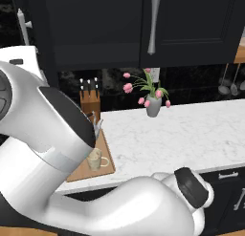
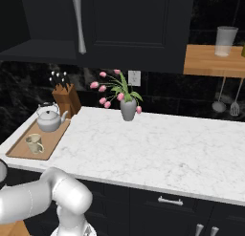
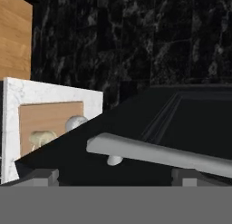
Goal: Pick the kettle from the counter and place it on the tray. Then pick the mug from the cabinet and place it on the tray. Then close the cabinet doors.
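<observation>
Claw (image 3: 113, 173) is gaping w/ nothing gripped, facing black panelled door's grey bar handle (image 3: 158, 154); cream mug (image 2: 34, 143) & silver kettle (image 2: 49, 119) are sitting on the light-brown wooden tray (image 2: 21, 151) at white marble tabletop's (image 2: 158, 149) 9 o'clock edge.

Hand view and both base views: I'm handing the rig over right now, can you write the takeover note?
Gripper: open, holding nothing, close up against the left cabinet door, its bar handle lying across just ahead of the fingertips.
Kettle and mug: both on the tray, at the counter's left end.
Done: kettle and mug placed.
Left: the cabinet doors. The right door looks shut; the left one is swung out and needs pushing closed.
</observation>
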{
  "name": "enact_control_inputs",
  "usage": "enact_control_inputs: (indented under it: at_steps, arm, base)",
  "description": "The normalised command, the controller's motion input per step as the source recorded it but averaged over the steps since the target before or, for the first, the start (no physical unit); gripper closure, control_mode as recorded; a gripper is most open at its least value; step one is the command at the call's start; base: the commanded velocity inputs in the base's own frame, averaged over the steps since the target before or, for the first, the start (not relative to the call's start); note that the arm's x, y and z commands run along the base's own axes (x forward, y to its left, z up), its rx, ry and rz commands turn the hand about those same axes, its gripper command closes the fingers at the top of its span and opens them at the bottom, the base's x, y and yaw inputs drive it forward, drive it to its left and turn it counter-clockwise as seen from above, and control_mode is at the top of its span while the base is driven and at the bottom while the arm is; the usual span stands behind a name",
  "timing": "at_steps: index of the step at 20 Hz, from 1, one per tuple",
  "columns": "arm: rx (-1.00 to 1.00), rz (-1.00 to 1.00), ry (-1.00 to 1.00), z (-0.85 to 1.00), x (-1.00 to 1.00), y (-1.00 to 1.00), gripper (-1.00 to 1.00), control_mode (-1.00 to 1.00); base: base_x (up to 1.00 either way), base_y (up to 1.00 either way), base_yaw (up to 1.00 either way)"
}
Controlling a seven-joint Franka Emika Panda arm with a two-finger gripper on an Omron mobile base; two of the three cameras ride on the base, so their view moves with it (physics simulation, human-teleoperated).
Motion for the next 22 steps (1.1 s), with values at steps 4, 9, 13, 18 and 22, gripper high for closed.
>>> enact_control_inputs:
  at_steps: [4,9,13,18,22]
  arm:
    - [0.00,-0.17,0.00,-0.09,0.43,-0.72,-1.00,-1.00]
    - [0.00,-0.15,-0.03,-0.11,0.52,-0.68,-1.00,-1.00]
    - [0.00,-0.13,-0.12,-0.18,0.53,-0.69,-1.00,-1.00]
    - [0.00,-0.12,-0.11,-0.22,0.62,-0.68,-1.00,-1.00]
    - [0.00,-0.07,-0.07,-0.23,0.73,-0.64,-1.00,-1.00]
  base:
    - [0.00,0.00,0.00]
    - [0.00,0.00,0.00]
    - [0.00,0.00,0.00]
    - [0.00,0.00,0.00]
    - [0.00,0.00,0.00]
